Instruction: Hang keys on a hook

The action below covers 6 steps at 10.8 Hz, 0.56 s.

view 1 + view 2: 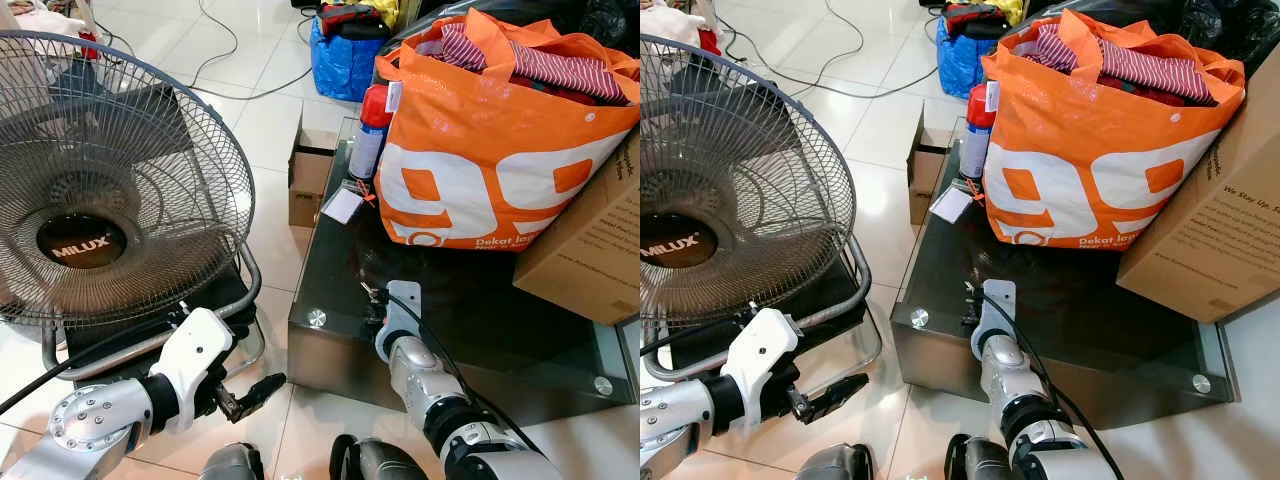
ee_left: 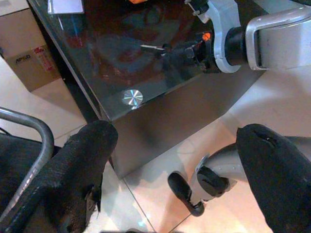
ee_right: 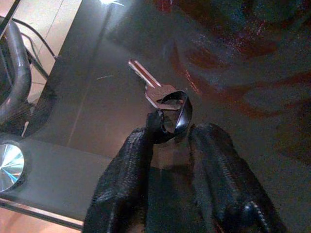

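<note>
The right gripper (image 3: pixel 167 127), pinched shut on the keys (image 3: pixel 163 97) near the glass table's (image 1: pixel 330 290) front-left corner, must lift them toward a hook, while the left gripper (image 2: pixel 170 170) hangs wide open.

Orange bag (image 1: pixel 480 170), red-striped cloth (image 1: pixel 560 68)

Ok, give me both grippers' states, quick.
Left gripper: open, holding nothing, beside the fan.
Right gripper: shut on the key ring over the glass table.
</note>
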Available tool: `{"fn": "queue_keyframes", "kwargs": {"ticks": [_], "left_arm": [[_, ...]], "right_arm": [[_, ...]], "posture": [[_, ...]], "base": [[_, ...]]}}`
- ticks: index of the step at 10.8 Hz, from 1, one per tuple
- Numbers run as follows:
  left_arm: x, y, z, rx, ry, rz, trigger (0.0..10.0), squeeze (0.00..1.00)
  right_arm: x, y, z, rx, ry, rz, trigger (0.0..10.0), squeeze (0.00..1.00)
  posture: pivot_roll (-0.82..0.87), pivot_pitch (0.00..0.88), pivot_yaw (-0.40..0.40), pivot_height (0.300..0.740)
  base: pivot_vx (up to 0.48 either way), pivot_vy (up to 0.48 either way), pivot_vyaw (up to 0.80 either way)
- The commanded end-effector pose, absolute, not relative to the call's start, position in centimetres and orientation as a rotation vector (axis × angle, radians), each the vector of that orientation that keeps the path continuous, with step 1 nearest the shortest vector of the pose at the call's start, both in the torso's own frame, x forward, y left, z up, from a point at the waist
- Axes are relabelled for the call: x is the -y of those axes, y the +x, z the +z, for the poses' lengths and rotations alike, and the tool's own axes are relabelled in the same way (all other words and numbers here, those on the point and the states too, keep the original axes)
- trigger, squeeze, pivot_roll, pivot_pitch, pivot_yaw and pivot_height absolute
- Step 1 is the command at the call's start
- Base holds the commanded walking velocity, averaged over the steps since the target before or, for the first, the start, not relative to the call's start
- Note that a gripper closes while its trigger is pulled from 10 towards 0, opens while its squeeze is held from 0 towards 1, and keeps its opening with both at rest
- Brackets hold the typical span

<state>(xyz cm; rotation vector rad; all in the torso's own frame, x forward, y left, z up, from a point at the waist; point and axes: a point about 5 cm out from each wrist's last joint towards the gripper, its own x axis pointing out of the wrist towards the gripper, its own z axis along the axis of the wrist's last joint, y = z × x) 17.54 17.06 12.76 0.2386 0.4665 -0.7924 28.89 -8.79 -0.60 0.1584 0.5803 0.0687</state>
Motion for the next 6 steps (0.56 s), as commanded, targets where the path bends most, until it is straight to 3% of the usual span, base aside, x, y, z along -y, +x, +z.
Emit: {"fn": "queue_keyframes", "kwargs": {"ticks": [1, 6], "left_arm": [[-17.15, 17.30, 13.13, -0.461, 0.244, -0.789, 10.0, 0.00], [-17.10, 17.16, 12.95, -0.464, 0.235, -0.778, 10.0, 0.00]], "right_arm": [[8.35, 28.15, -1.35, -0.626, 0.175, 0.066, 0.0, 0.00], [7.74, 28.11, -1.21, -0.615, 0.192, 0.070, 0.0, 0.00]], "posture": [[0.05, 0.207, -0.083, 0.740], [0.05, 0.192, -0.086, 0.740]], "base": [[0.000, 0.000, 0.00], [0.000, 0.000, 0.00]]}}
